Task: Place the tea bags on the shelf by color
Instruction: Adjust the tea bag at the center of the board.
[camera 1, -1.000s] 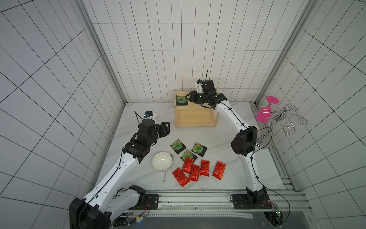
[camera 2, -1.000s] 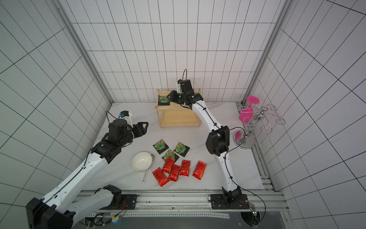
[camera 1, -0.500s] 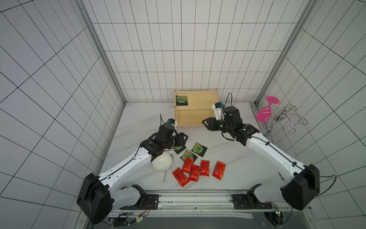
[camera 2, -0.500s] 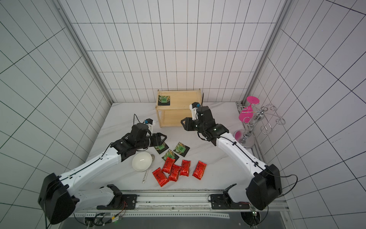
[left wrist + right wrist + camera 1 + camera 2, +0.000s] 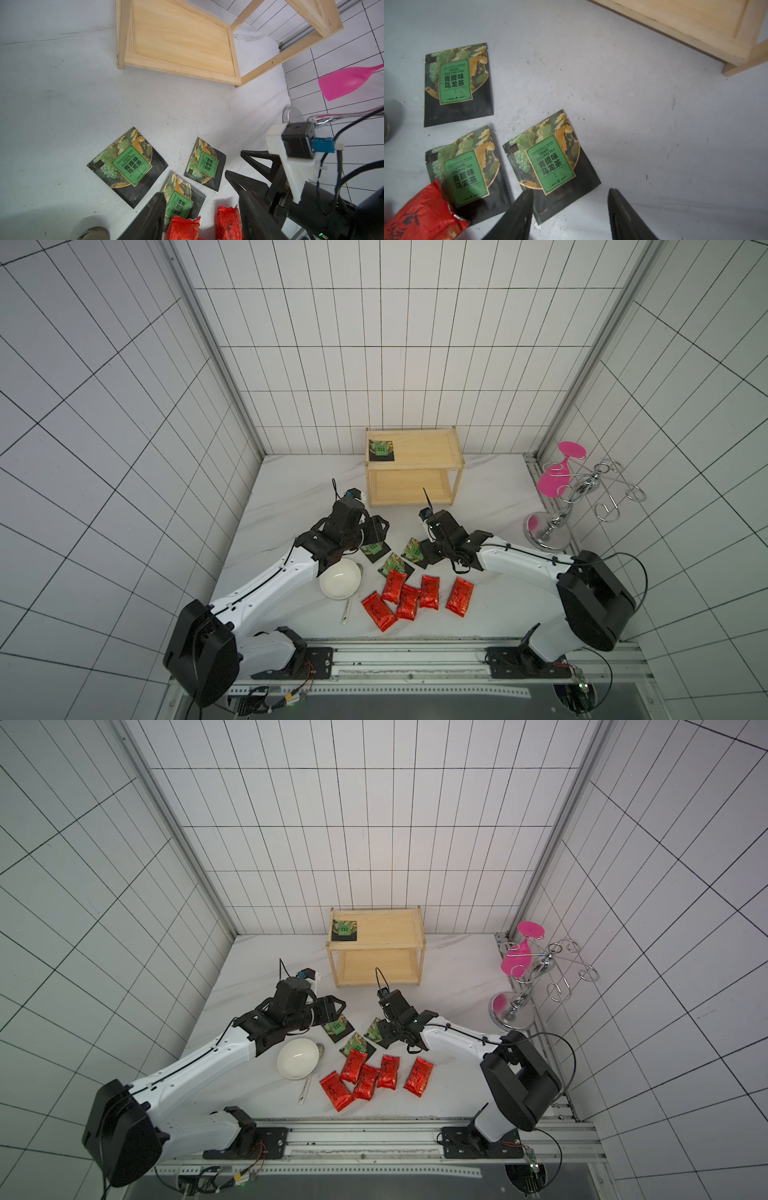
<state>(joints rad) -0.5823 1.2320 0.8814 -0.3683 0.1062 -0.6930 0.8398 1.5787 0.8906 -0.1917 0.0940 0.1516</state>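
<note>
The light wooden shelf [image 5: 415, 467] stands at the back with one black-and-green tea bag [image 5: 380, 450] on its top board. On the table lie three more black-and-green tea bags [image 5: 376, 550] [image 5: 413, 549] [image 5: 394, 565] and several red tea bags [image 5: 429, 592]. My left gripper [image 5: 201, 199] is open above the middle sachet [image 5: 180, 201] and the nearest red pouches [image 5: 184, 227]. My right gripper [image 5: 570, 195] is open, straddling a corner of the right sachet [image 5: 550, 164]. Neither gripper holds anything.
A white bowl [image 5: 340, 578] sits under the left forearm, with a thin white stick [image 5: 347, 611] in front of it. A chrome wire stand with a pink goblet [image 5: 557, 506] stands at the right edge. The shelf's lower board [image 5: 180, 39] is bare.
The right arm left the shelf's top board, where a sachet now lies, came down to the table sachets and opened. The left arm swung in from the left to the sachets.
</note>
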